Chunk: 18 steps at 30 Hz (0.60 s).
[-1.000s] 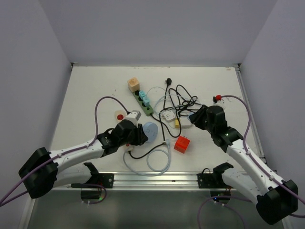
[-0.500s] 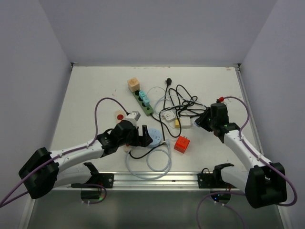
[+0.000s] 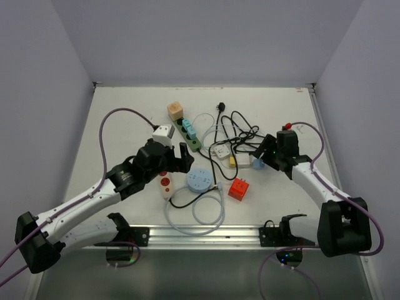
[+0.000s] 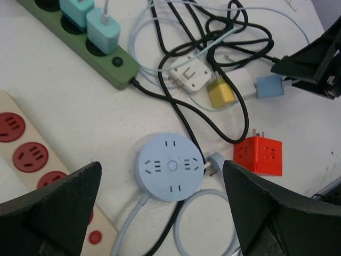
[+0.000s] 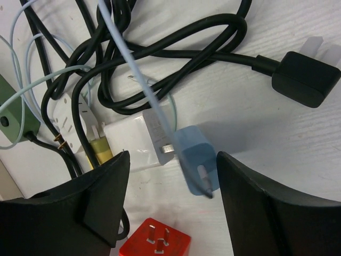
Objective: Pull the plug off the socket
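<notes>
The round pale-blue socket (image 3: 199, 180) lies flat on the table, its face (image 4: 170, 166) free of any plug. My left gripper (image 3: 180, 156) hovers above it, open, with nothing between its fingers (image 4: 161, 169). The light-blue plug (image 3: 257, 164) with its thin pale cable rests on the table beside a white adapter (image 5: 133, 140). My right gripper (image 3: 264, 156) is over it. In the right wrist view the plug (image 5: 196, 157) sits between the spread fingers of that gripper (image 5: 173, 156), and neither finger touches it.
A green power strip (image 3: 189, 134) with teal plugs lies behind the socket, and a beige strip with red outlets (image 3: 164, 185) lies to its left. A red cube adapter (image 3: 238, 188), a yellow plug (image 4: 220, 93) and tangled black cables (image 3: 240, 134) crowd the middle.
My left gripper has opened and lifted back off the round socket. My right gripper has opened and let go of the light-blue plug, which now lies on the table.
</notes>
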Each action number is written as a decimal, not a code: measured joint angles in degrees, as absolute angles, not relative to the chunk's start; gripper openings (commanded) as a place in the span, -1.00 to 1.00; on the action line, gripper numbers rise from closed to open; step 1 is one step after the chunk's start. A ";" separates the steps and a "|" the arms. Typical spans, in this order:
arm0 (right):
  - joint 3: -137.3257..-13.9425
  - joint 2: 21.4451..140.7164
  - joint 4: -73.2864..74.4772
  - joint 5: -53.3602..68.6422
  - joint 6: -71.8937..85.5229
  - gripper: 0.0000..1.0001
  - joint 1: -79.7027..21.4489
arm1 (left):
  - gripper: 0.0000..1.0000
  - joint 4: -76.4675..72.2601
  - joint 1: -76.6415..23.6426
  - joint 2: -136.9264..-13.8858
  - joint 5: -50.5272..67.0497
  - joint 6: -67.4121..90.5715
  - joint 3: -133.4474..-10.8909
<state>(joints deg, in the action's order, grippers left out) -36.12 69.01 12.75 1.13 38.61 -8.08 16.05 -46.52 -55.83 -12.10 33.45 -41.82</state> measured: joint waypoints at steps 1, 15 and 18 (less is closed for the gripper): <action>-36.49 69.32 12.75 1.17 38.48 0.41 -8.03 | 0.99 16.91 -46.52 -55.72 -13.45 32.80 -43.44; -46.11 64.10 20.05 2.68 33.12 0.37 -8.05 | 0.99 19.18 -42.39 -55.81 -22.87 24.18 -51.00; -50.41 63.40 22.15 2.57 31.94 0.28 -8.71 | 0.99 19.14 -39.27 -57.56 -21.10 23.79 -52.07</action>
